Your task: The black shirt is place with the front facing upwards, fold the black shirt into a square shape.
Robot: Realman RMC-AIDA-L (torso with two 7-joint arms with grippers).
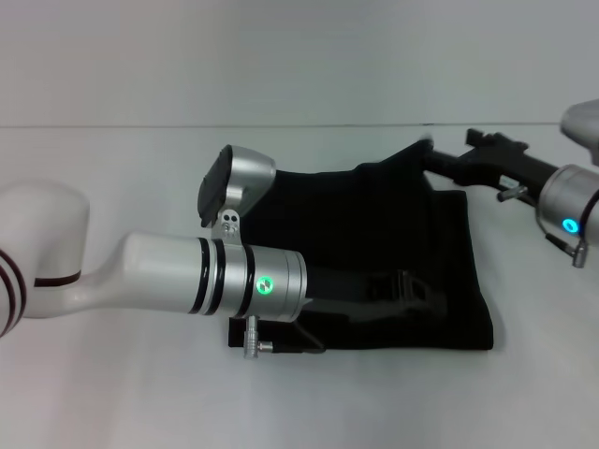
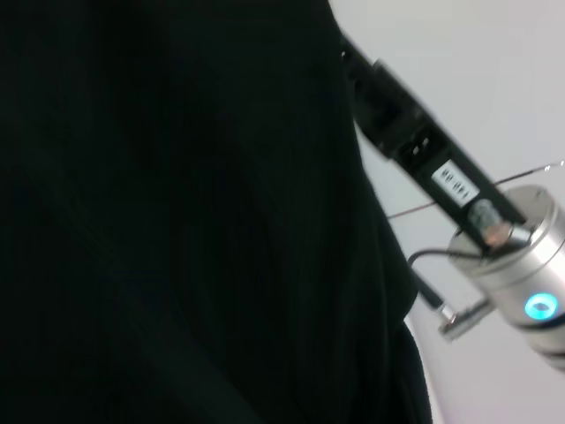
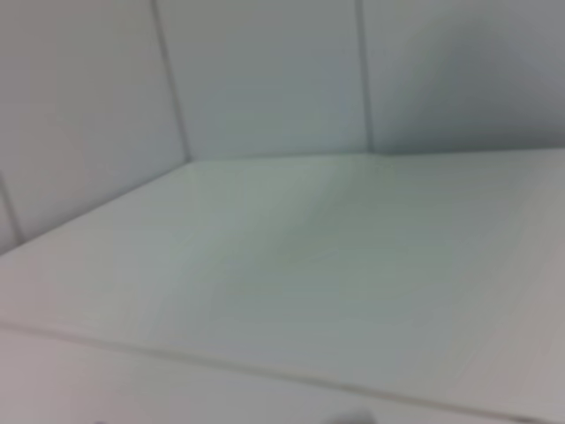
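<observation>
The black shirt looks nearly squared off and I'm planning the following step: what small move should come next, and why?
Probably draw the left gripper back off the black shirt. The shirt already lies as a rough dark rectangle on the white table, with the left arm stretched across it. The right gripper sits at the far corner, which peaks upward; that corner may want flattening afterwards.

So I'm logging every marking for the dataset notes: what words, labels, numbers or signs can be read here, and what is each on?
No text can be read.
White label on the right gripper, seen in the left wrist view: print too small and blurred to read.
The black shirt: no lettering shows on the folded cloth.
</observation>
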